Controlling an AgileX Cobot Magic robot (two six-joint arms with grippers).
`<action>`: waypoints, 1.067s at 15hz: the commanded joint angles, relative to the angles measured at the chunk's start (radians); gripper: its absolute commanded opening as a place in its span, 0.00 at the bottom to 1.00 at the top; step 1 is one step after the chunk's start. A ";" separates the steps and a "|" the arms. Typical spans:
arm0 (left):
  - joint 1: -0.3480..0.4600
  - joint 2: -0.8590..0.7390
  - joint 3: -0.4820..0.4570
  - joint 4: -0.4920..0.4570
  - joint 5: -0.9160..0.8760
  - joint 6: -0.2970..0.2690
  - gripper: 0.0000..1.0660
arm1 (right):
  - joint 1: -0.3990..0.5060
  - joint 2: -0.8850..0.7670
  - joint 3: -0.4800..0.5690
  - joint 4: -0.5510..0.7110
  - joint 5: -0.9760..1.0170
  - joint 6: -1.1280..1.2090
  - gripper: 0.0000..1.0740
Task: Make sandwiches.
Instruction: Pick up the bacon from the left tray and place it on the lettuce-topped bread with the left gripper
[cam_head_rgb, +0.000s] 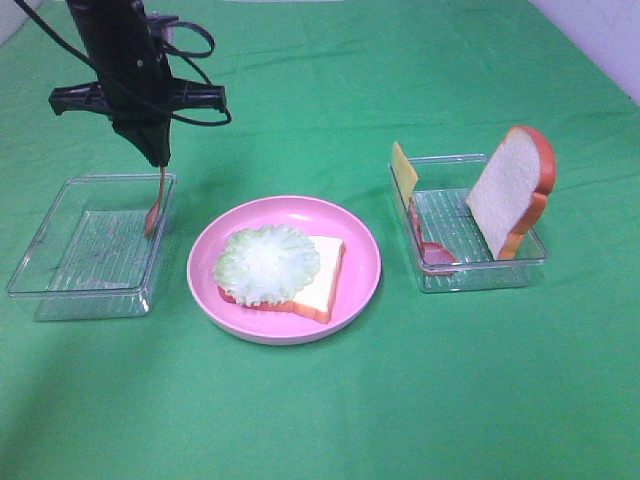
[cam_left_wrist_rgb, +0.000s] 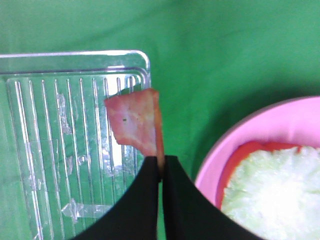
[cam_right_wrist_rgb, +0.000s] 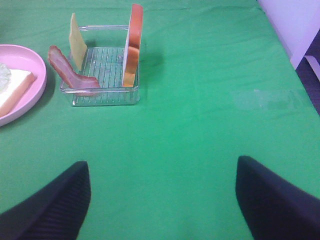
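Observation:
My left gripper (cam_head_rgb: 157, 158) is shut on a pinkish-red bacon strip (cam_head_rgb: 154, 208), which hangs down above the right edge of the left clear tray (cam_head_rgb: 85, 255). In the left wrist view the black fingers (cam_left_wrist_rgb: 145, 200) pinch the bacon strip (cam_left_wrist_rgb: 135, 122) by its end. On the pink plate (cam_head_rgb: 365, 265) lies a bread slice (cam_head_rgb: 325, 282) with pale green lettuce (cam_head_rgb: 268, 262) on it. The right clear tray (cam_head_rgb: 480, 280) holds an upright bread slice (cam_head_rgb: 510, 190), a yellow cheese square (cam_head_rgb: 403, 170) and another bacon strip (cam_head_rgb: 430, 250). My right gripper (cam_right_wrist_rgb: 162, 200) stands open over bare cloth, well short of that tray (cam_right_wrist_rgb: 102, 97).
A green cloth (cam_head_rgb: 400, 400) covers the whole table. The pink plate (cam_left_wrist_rgb: 235, 145) lies just right of the left tray (cam_left_wrist_rgb: 60, 150). A pale wall or table edge (cam_right_wrist_rgb: 295, 30) shows at the far right.

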 joint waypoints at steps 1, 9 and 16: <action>0.001 -0.058 -0.007 -0.063 0.015 0.028 0.00 | -0.007 -0.013 -0.001 -0.004 -0.009 -0.012 0.71; -0.091 -0.101 -0.005 -0.416 0.033 0.221 0.00 | -0.007 -0.013 -0.001 -0.005 -0.009 -0.012 0.71; -0.240 0.032 -0.005 -0.359 0.031 0.207 0.00 | -0.007 -0.013 -0.001 -0.004 -0.009 -0.012 0.71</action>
